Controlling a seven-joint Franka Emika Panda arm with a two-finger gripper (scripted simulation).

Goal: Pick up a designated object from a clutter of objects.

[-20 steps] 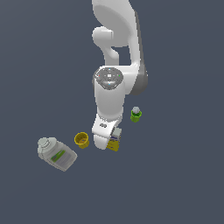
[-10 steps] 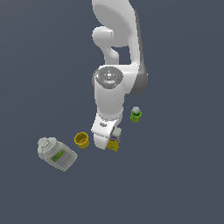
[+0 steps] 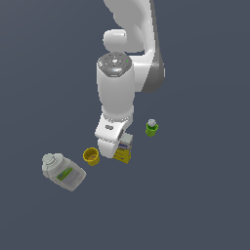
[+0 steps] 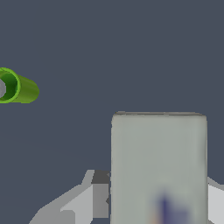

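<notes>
In the exterior view the white arm reaches down over the dark desk [image 3: 205, 205], and its claw [image 3: 118, 150] sits right on top of the yellow box [image 3: 123, 154], hiding most of it; only a yellow corner and a bit of the pale top peek out from under the arm; the small yellow cup [image 3: 91, 156] is just beside the box toward the exterior view's left, the white bottle with the green label [image 3: 62, 172] lies on its side farther that way, and the tiny green cup [image 3: 152, 128] stands near the box toward the exterior view's right; from here I cannot tell if the claw is pinching or not. In the wrist view the yellow box [image 4: 159, 166] fills the space between the two grey fingers [image 4: 89, 201], one on each side of it and very close; whether they press on it or only stand beside it I cannot tell; the tiny green cup [image 4: 17, 86] is well apart. To do this step well, I think the claw should squeeze the box flat on both sides and hold firm, then go straight up, slow and steady, so the box does not tip or slip, and so it does not bump the cup sitting so close.
</notes>
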